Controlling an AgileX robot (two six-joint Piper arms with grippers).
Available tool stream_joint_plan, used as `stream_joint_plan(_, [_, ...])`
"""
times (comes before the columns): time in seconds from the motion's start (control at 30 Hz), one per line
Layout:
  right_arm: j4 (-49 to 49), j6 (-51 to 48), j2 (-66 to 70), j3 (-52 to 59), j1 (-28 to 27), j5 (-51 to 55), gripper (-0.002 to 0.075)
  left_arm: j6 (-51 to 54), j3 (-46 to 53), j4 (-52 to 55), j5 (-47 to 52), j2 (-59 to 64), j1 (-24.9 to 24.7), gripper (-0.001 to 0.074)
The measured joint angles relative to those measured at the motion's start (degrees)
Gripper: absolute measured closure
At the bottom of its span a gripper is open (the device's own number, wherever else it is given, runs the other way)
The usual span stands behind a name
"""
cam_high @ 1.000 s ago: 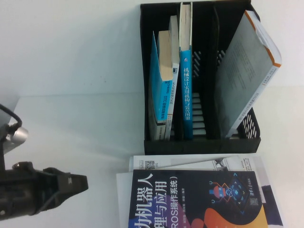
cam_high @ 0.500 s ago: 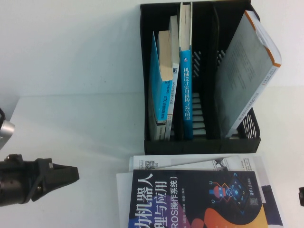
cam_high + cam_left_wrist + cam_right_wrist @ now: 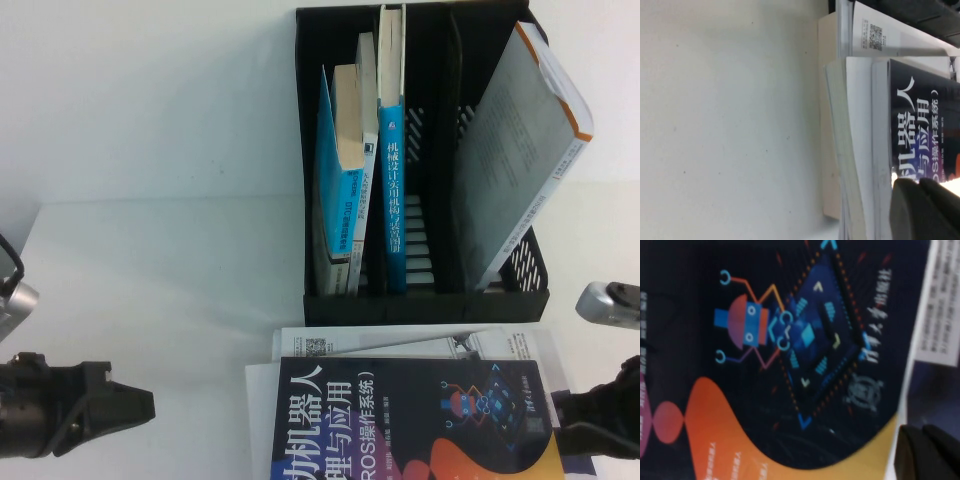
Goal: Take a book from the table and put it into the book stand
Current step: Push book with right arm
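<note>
Both arms flanking the navy book, nothing grabbed yet.

The big dark navy paperback (image 3: pixel 420 420) with white title characters and an orange swirl lies flat on a white-covered book (image 3: pixel 400 343), on the plain white desk (image 3: pixel 150 250), just in front of the black plastic slotted book stand (image 3: pixel 425 300). My left gripper (image 3: pixel 140 408) hovers left of the navy book, jaws closed on nothing. My right gripper (image 3: pixel 570 420) sits at its right edge; its jaws are closed on nothing too. Glossy cover looks slippery, and it's probably floppy and fairly heavy, so I'd pinch near the spine.
</note>
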Motion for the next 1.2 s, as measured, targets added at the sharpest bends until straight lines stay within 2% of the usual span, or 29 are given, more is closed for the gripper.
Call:
stream_joint_plan(0.43, [19.63,-14.20,7.87,-0.13,1.50,-1.67,0.0731,-0.86,0.00,0.83,-0.87,0.00,0.00,0.0738])
stream_joint_plan(0.93, [26.56,-20.14,10.57,-0.52,2.33,-0.41,0.0731,-1.99,0.00,1.62,-2.75,0.40,0.00,0.0738])
stream_joint_plan(1.2, [26.65,-21.21,10.57,-0.52,2.33,0.02,0.0731,0.22,-0.09,1.62,-0.47,9.00,0.00,0.0738])
